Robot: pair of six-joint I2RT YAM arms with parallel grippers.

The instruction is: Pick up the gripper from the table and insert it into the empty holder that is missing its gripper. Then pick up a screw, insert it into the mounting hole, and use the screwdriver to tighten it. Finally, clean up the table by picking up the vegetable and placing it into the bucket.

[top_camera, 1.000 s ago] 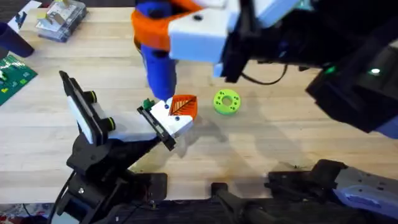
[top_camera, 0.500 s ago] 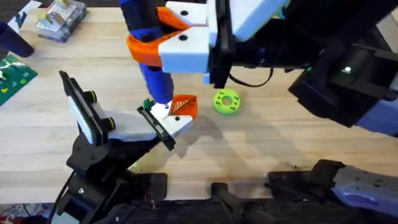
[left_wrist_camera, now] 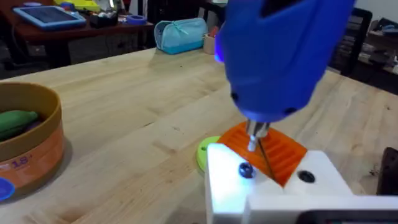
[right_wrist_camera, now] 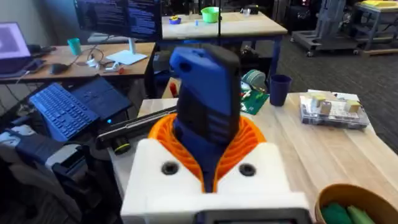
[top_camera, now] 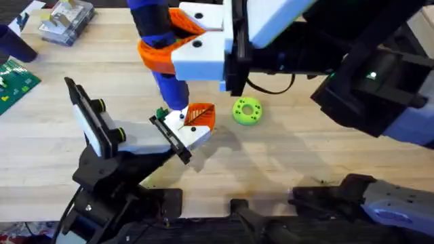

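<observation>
The white gripper (top_camera: 188, 133) with its orange ribbed part (top_camera: 201, 115) sits against the black plate of the holder (top_camera: 169, 137), which ends a white arm link. My right gripper (top_camera: 165, 38) is shut on the blue screwdriver (top_camera: 171, 85) and holds it upright over that block. The thin tip (left_wrist_camera: 252, 140) hangs just above a dark screw (left_wrist_camera: 244, 169) in the white block (left_wrist_camera: 273, 186). In the right wrist view the screwdriver (right_wrist_camera: 205, 106) stands between the orange pads (right_wrist_camera: 249, 140). The orange bucket (left_wrist_camera: 34, 146) holds the green vegetable (left_wrist_camera: 15, 119).
A green ring disc (top_camera: 247, 111) lies to the right of the block. A dark blue cup (top_camera: 13, 42), a clear plastic box (top_camera: 66, 20) and a green circuit board (top_camera: 15, 83) occupy the far left. The bucket (right_wrist_camera: 351, 202) also stands near the right arm.
The right gripper has shifted left and down with the screwdriver, bringing the tip closer over the white block. In the last half second it barely moved.
</observation>
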